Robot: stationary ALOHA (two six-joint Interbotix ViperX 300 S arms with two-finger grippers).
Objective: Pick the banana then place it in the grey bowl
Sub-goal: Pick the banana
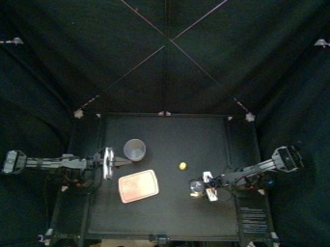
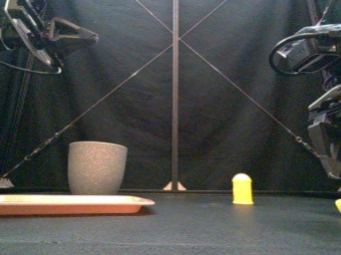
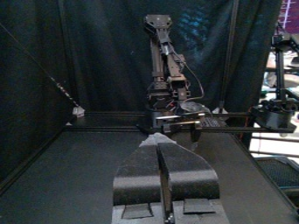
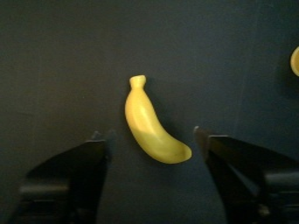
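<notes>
Black curtains (image 1: pixel 77 58) close round the small black table (image 1: pixel 168 217) I work at. Furthest left of the grey speckled cup (image 1: pixel 135 149) is my left claw (image 3: pixel 163 143), resting with its two jaws pressed together and nothing between them. The cup stands upright toward the back of the table. Just in front of it, close but apart, a flat pink tray (image 1: pixel 137 185) lies a little askew. Right of the cup and somewhat nearer the front edge, a small yellow toy (image 2: pixel 241 188) stands upright by itself. Further right of the cup again is the banana (image 4: pixel 149 127), lying flat on the bare table, well apart from the cup and outside the tray. My right claw (image 1: pixel 204 183) hangs over it with jaws spread wide, one on either side of the fruit, neither touching it. The banana's long axis runs along the gap between those jaws. Its thin stem points away from my wrist, its rounder end points back toward it, and the curve bulges toward one jaw.
</notes>
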